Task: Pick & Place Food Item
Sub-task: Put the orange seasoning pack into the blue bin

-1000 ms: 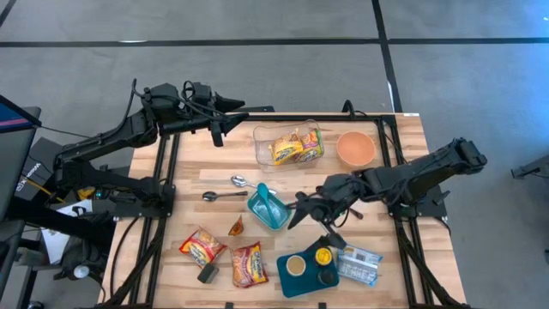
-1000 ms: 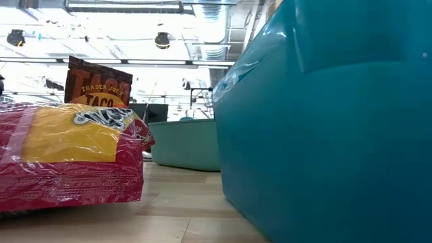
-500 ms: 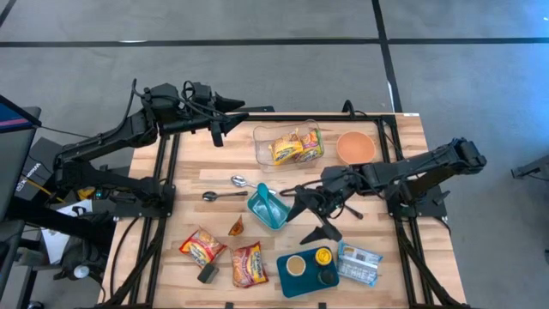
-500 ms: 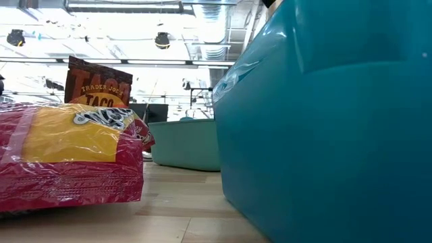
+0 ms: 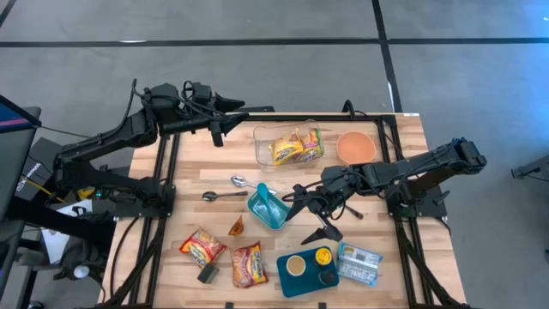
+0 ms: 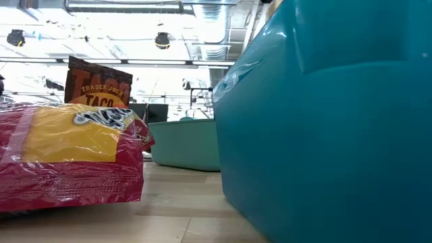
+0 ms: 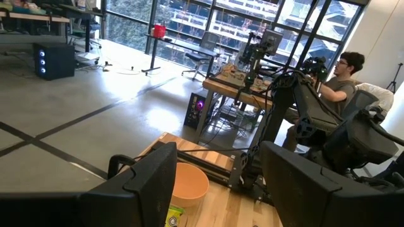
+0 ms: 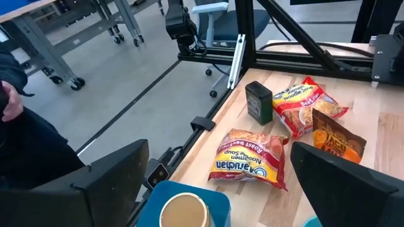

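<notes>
Right gripper (image 5: 296, 199) hangs just beside the teal container (image 5: 268, 208) at mid-worktop, jaws spread wide and empty. The nearer ramen packet (image 8: 249, 158) lies flat beyond the container toward the worktop's front-left corner, long axis roughly front-to-back. Left gripper (image 5: 219, 135) waits behind the worktop's back-left corner, jaws apart, empty.

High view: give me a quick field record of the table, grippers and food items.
left gripper: open, parked past the table's back-left edge, holding nothing
right gripper: open, mid-table beside the teal container, holding nothing
clear bin: back centre, holds noodle packets
orange bowl: right of the clear bin
spoons: two, left of the teal container
loose noodle packets: two at front left, flat on the wood
taco packet: between spoons and loose packets
teal tray: front centre, holds cups
</notes>
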You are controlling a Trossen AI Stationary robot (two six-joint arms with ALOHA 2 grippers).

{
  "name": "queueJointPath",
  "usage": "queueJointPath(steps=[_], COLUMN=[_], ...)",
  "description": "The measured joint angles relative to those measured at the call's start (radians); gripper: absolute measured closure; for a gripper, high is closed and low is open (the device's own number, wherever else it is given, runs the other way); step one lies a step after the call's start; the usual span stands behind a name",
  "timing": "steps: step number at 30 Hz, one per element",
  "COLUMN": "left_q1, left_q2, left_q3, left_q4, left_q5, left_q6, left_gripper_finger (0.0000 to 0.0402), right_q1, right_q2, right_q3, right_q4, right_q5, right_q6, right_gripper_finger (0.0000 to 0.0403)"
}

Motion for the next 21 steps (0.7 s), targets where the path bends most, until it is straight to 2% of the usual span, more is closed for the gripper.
queueJointPath(steps=[7,10,21], left_q1=[0.0,0.0,0.0], left_q2=[0.0,0.0,0.0], left_q3=[0.0,0.0,0.0], left_q4=[0.0,0.0,0.0], left_q5=[0.0,0.0,0.0], left_q6=[0.0,0.0,0.0], left_gripper_finger=[0.0179,0.0179,0.0179], right_q1=[0.0,-0.008,-0.115], right_q2=[0.0,0.0,-0.014], right_q3=[0.0,0.0,0.001], right_q4=[-0.015,-0.013,0.0], right_q5=[0.0,0.0,0.0], right_q6=[0.008,0.008,0.035], right_gripper_finger=[0.0025,0.0041,0.0211])
